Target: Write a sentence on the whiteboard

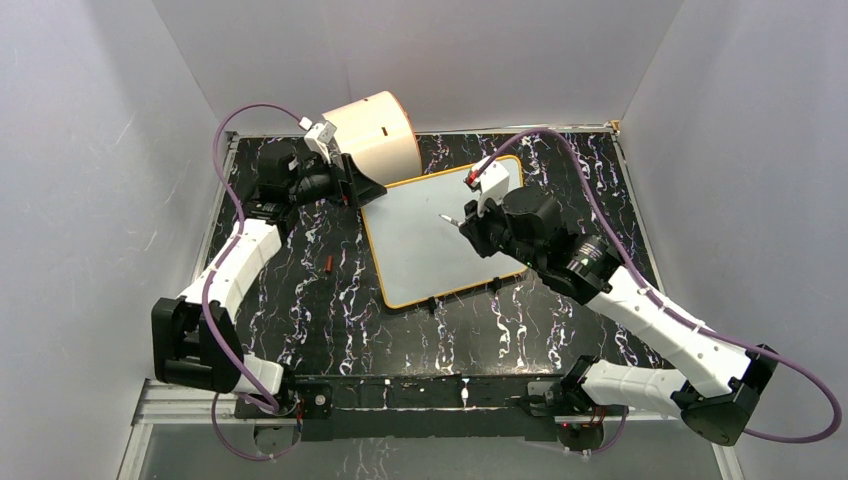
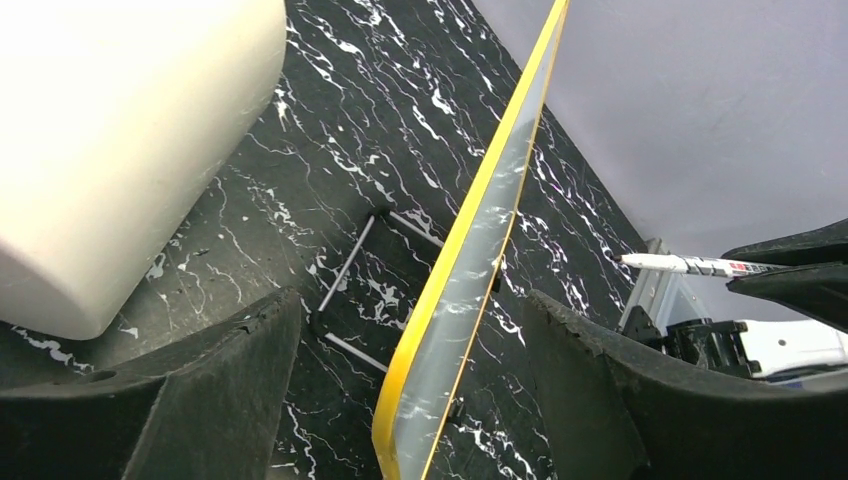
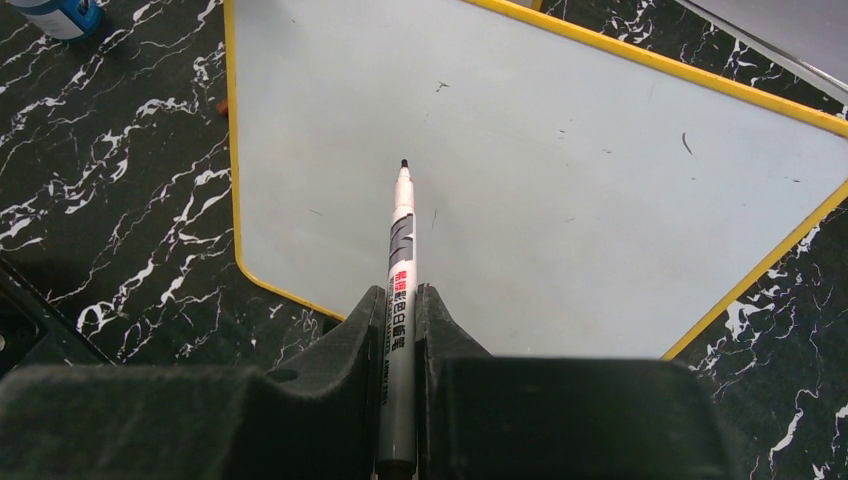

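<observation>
From where I stand, the whiteboard (image 1: 420,250) lies at the middle of the black marbled table (image 1: 300,310), turned at an angle, with its orange-yellow rim running all the way round. Two small black clips (image 1: 432,303) sit on its near edge. The white face carries only a few small dark specks and short strokes.

The right gripper (image 3: 402,295) hangs over the right part of the board, its two dark fingers pressed tight on a white marker (image 3: 402,235). The marker has grey and red print on its barrel, and its fine dark tip points out ahead over the board's face (whether the tip touches the surface, I cannot tell).

The left gripper (image 1: 368,190) is at the board's far left corner, just beside the big cream drum (image 1: 375,135) that lies on its side at the back of the table. Its fingers (image 2: 220,390) stand spread, one on each side of the board's rim. In the left wrist view the rim runs up between them with a gap of table showing on both sides, so they straddle the edge without pinching it. A thin grey wire frame (image 2: 345,275) lies on the table close to that edge.

A small red-brown piece (image 1: 328,264) rests on the table to the left of the board, apart from the rim. In the right wrist view, a blue and white object (image 3: 55,15) sits at the top left corner, mostly cut off.
</observation>
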Tool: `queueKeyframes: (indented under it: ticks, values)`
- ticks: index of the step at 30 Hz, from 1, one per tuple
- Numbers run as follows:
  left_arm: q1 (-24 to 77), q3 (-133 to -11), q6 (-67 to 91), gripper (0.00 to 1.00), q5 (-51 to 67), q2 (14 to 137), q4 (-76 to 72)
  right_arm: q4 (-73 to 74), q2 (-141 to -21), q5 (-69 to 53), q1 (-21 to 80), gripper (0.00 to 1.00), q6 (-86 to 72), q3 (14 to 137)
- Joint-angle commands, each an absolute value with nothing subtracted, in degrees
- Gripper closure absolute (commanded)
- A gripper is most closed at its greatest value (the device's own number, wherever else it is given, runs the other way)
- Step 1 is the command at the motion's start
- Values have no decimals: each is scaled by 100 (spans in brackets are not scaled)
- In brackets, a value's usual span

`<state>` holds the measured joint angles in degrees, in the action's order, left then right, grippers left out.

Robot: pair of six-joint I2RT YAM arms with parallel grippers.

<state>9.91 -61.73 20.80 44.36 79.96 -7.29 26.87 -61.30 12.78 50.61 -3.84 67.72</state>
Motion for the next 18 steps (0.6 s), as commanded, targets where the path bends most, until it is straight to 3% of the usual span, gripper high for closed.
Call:
queueKeyframes:
  ticks: [1,5,15,18]
  values:
    - [973,-6435,1906,24,5037,8053,-828,2376,-6199,1678,5250,100,-405,7032]
    - [952,-6425,1829,31,5483,8172,-944,2263,-6240,1731,5385,100,-396,7014]
    - [844,-6254,2065,62,6208,8348,-1494,1867,-6208,1774,5692,100,-289,6837]
    - [827,-6201,1968,65,6229,8304,-1454,1805,-6214,1802,5756,100,-245,6820]
